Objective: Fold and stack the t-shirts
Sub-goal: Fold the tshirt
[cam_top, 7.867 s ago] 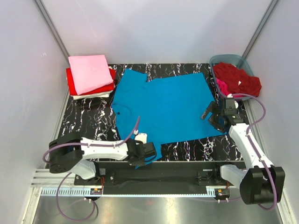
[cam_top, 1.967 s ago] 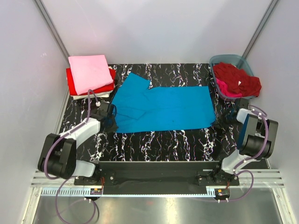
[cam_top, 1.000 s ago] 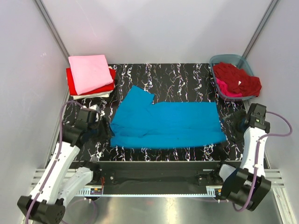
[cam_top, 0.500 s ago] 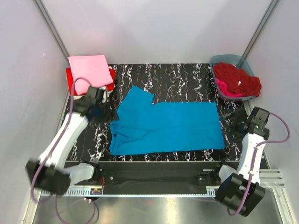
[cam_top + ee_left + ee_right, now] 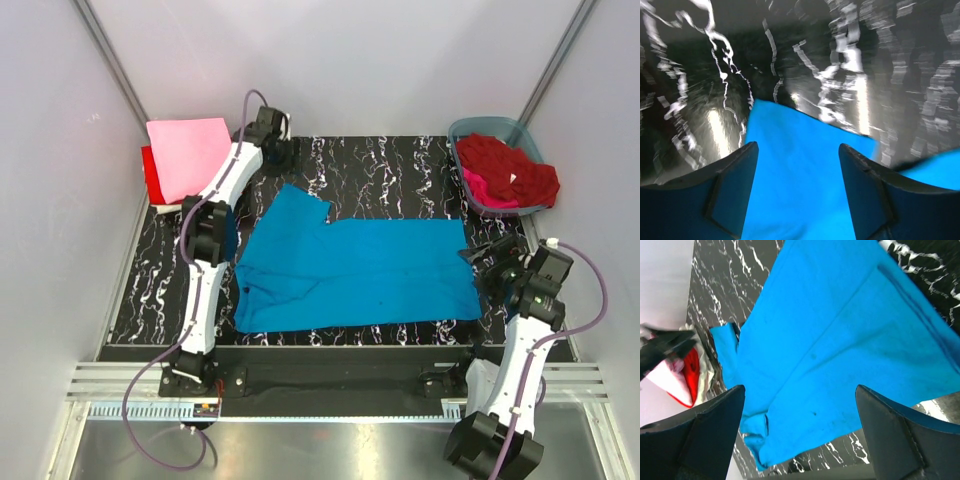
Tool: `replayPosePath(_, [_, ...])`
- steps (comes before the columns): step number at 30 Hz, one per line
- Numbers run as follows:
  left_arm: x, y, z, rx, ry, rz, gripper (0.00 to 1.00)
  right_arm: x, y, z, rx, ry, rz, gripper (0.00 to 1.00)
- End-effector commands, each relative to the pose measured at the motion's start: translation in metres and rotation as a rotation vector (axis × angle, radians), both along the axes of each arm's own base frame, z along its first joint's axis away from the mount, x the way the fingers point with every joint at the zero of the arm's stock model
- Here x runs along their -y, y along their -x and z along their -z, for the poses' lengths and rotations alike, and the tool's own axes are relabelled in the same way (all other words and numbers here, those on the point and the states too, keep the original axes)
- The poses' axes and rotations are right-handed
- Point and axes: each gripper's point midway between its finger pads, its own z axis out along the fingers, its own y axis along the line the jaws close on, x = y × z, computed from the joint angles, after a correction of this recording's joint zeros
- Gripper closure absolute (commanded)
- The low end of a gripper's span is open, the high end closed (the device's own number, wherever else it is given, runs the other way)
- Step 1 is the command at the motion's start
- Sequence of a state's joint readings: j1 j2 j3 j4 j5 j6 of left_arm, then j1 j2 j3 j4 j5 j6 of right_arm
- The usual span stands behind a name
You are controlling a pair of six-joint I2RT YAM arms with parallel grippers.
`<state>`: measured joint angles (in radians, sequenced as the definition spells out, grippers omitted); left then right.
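Both released and empty, the left gripper (image 5: 279, 152) beyond the turquoise t-shirt (image 5: 360, 265) and the right gripper (image 5: 492, 258) at its right edge needed to pinch both cloth layers evenly.

White-panelled booth (image 5: 350, 70) around marbled table (image 5: 400, 165) suggests lab.

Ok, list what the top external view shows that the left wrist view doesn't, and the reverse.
Only top external: the folded stack topped by the pale pink t-shirt, the tub holding the dark red t-shirt, and the right gripper, open. Only left wrist: the left gripper up close, its fingers standing apart over one corner of cloth. Both: the turquoise t-shirt on the black marbled table.
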<state>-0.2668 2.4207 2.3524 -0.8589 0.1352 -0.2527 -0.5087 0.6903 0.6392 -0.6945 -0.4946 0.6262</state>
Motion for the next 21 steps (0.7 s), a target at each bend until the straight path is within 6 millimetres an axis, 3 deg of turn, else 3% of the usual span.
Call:
replayPosePath(1, [-0.016,-0.008,0.033,-0.054,-0.004,-0.005,0.28,-0.01,-0.005,-0.01,0.065,-0.008,-0.067,0.01])
replayPosePath(6, [-0.023,-0.011,0.088,-0.118,0.025,-0.033,0.27,-0.015,-0.005,-0.011,0.079,0.003,-0.087,0.02])
replayPosePath(10, [-0.023,-0.003,0.112,-0.165,0.021,-0.024,0.31,-0.013,-0.006,-0.01,0.08,0.014,-0.082,0.01])
replayPosePath(21, [-0.003,0.01,0.115,-0.157,-0.062,0.034,0.4,-0.009,-0.008,0.0,0.049,0.015,-0.076,0.01])
